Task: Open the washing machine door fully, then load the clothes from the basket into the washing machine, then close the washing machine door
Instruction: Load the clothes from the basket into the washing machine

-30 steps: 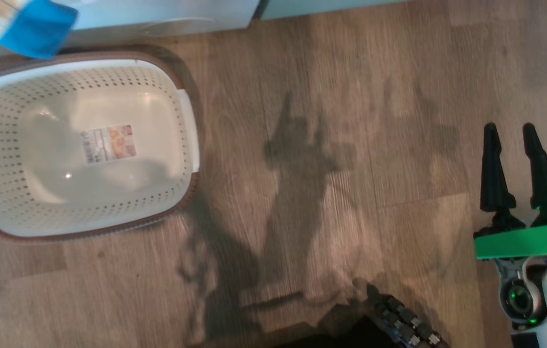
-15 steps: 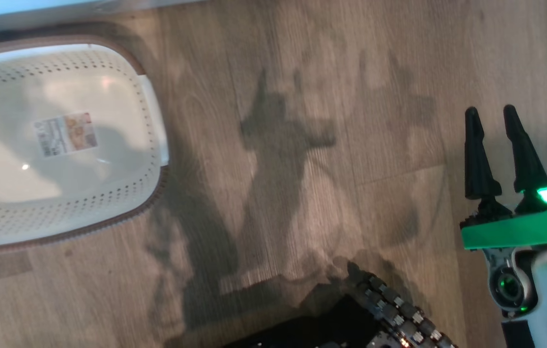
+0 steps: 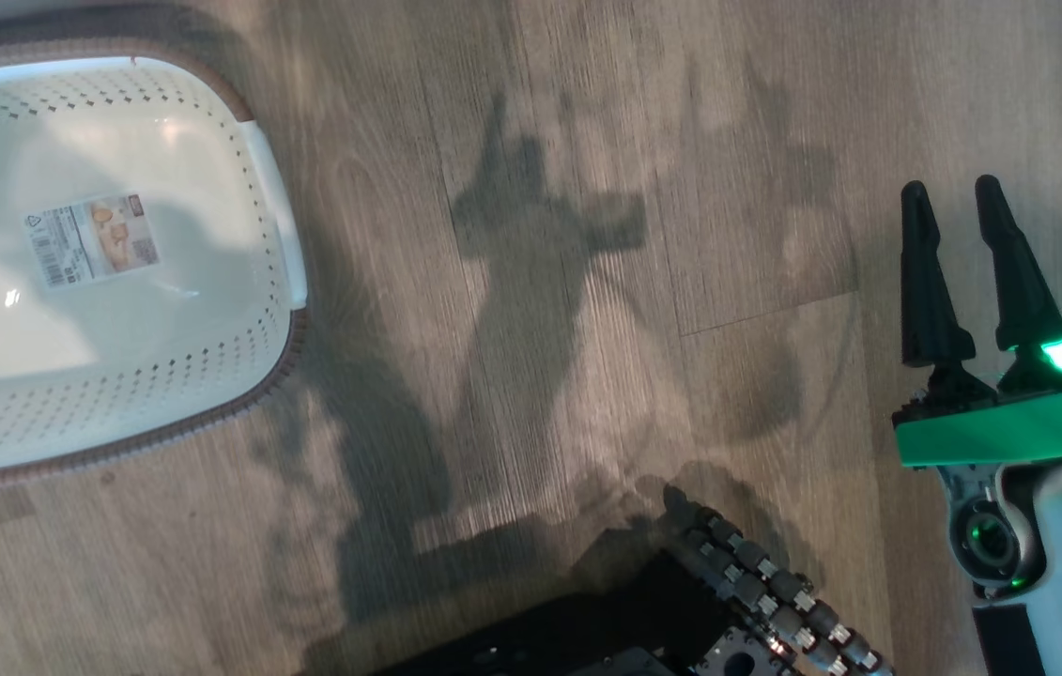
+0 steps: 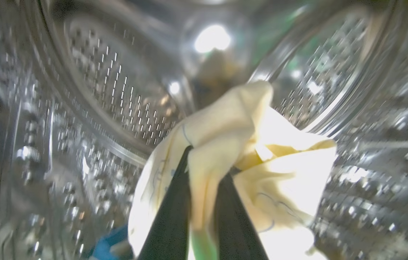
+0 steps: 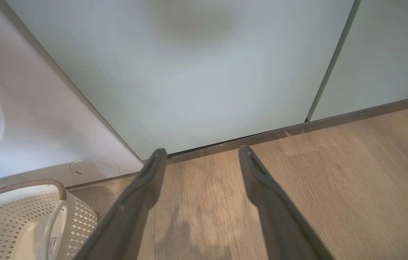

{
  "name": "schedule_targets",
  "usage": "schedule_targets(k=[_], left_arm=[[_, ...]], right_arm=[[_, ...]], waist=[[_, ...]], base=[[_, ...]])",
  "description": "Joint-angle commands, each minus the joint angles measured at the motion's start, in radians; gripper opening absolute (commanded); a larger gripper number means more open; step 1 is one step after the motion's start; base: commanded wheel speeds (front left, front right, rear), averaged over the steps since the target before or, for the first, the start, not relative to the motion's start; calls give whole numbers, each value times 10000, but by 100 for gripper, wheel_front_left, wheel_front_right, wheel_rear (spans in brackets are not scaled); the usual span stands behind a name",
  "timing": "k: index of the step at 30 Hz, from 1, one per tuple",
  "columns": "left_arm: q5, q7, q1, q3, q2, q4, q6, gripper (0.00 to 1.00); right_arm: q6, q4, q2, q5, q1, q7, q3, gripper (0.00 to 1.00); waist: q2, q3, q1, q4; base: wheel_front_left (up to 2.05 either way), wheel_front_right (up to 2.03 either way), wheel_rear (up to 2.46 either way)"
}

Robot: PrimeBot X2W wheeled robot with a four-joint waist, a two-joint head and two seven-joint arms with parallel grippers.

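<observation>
The left pincer is deep inside the washing machine's steel drum, its two dark fingers clamped on a bunched fold of a pale yellow garment. The cloth billows over and around the fingertips and hangs free of the perforated drum wall. A blue patch shows low in the drum, probably part of another garment, though it is too blurred to be sure.

The right pincer holds nothing. Its fingers stand apart above the wooden floor, well apart from the basket and facing a pale green cabinet. The basket sits on the floor with its label bare, so no clothes look left in it.

The garment should handle as light, soft and limp. It will not keep its shape and will likely drop in a heap once let go. The present hold on a gathered ridge suits it, since a pinch on a thick fold bites better than one on a single thin layer. The main risk, I judge, is cloth snagging on a fingertip and trailing back out over the gasket. Loading seems nearly done, with the door yet to be closed.
</observation>
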Motion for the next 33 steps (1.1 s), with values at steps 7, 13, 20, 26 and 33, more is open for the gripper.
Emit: schedule_targets(k=[7,13,20,26,33], left_arm=[[-232,637,-320,6,278,734,-260,1],[-355,790,-545,-34,96,1258,-255,100],[-530,676,-373,-58,-130,1665,-241,100],[-888,326,307,64,-338,1906,-328,100],[-1361,-186,1460,206,-694,1853,-486,100]], right_arm=[[-29,-201,-63,81,91,-64,110,100],[-29,-146,-63,58,2,-64,84,100],[-29,-152,-63,-14,-22,-64,-65,100],[-29,-210,-63,-263,99,-64,-308,100],[-29,-273,-71,-572,330,-64,-637,100]], waist=[[0,57,0,56],[0,42,0,114],[0,-105,0,284],[0,-450,0,639],[0,-992,0,1158]], base=[[0,0,0],[0,0,0],[0,0,0],[0,0,0],[0,0,0]])
